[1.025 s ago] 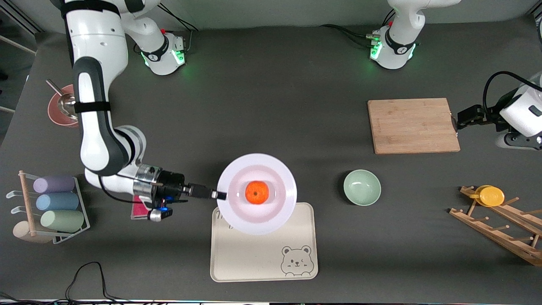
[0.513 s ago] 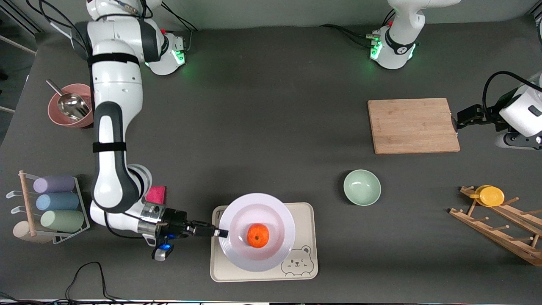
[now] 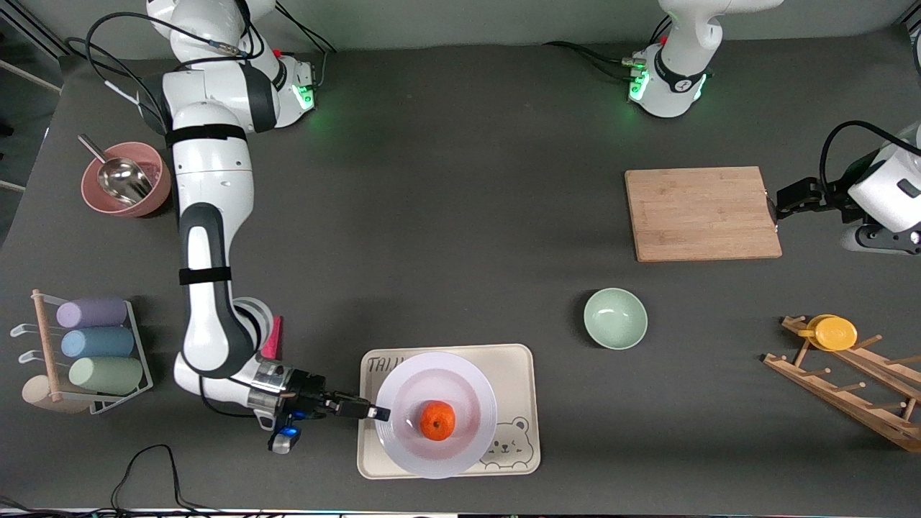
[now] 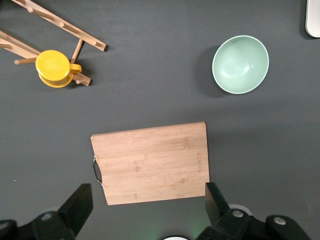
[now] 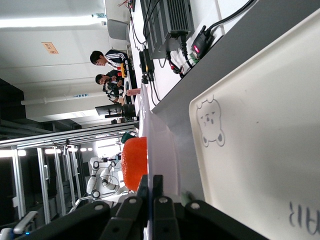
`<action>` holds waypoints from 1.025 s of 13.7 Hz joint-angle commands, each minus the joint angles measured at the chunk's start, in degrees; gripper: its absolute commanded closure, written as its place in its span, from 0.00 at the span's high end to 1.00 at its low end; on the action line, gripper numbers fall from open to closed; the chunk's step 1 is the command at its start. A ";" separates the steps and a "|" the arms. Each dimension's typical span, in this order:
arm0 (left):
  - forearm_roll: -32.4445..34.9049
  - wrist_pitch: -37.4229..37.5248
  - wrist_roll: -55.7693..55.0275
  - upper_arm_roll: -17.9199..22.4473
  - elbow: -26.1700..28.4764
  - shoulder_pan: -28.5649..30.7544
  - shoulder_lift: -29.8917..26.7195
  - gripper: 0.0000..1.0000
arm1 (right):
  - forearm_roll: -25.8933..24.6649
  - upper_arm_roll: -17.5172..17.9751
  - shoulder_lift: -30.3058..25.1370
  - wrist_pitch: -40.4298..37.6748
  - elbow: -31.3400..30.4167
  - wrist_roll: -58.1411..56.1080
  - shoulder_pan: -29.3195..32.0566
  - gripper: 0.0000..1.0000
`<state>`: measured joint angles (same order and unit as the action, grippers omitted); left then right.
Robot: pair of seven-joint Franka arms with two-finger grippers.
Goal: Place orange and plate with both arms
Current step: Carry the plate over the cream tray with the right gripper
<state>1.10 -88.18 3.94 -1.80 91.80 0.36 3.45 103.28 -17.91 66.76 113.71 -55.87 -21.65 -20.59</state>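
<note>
Near edge of the bench first: we see the cream bear tray (image 3: 518,360) lying close to that edge, about midway along it. The plate (image 3: 460,392) sits over the tray, covering most of it; only the strip with lettering, the bear corner and the margins show. The orange (image 3: 437,420) rests in the plate's well, a little off centre toward the near edge.

The right pincer (image 3: 380,414) is clenched on the plate's rim at the side toward the right arm's end of the bench. From the pincer, the plate extends straight out along the line of the fingers, toward the left arm's end, with the orange next along that line. In the right wrist view the rim (image 5: 161,150) is pinched edge-on between the closed fingers, the orange (image 5: 134,162) just past them, the tray (image 5: 260,150) below. The plate's foot is not down on the tray but still well above it. We judge the set-down not yet complete; what the next move turns on is that gap between plate and tray, then a release and a pull back along the finger line so the rim is not dragged.

Farther up, the pale-green bowl (image 3: 615,318) stands on bare bench, well apart from the tray.

Farthest, the left pincer (image 3: 781,203) waits, fingers spread wide and empty, at the edge of the wooden cutting board (image 3: 701,214).
</note>
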 commanded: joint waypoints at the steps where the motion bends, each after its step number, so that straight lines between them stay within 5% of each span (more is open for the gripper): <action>1: -0.13 0.99 -0.42 0.30 -0.31 -0.54 -0.28 1.00 | 0.34 2.27 3.63 2.21 3.14 -4.80 0.55 0.00; 4: -0.13 0.99 -1.39 0.30 -0.31 -0.62 -0.28 1.00 | 0.34 6.48 5.39 5.81 3.14 -9.37 0.63 0.00; 14: -0.13 0.99 -1.56 0.30 -0.40 -0.71 -0.28 1.00 | 0.34 6.58 7.15 6.35 3.14 -12.72 0.72 0.00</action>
<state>1.09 -88.18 3.33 -1.80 91.79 0.31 3.45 103.29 -12.00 72.76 119.76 -55.38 -33.65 -20.47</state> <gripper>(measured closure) 0.000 0.960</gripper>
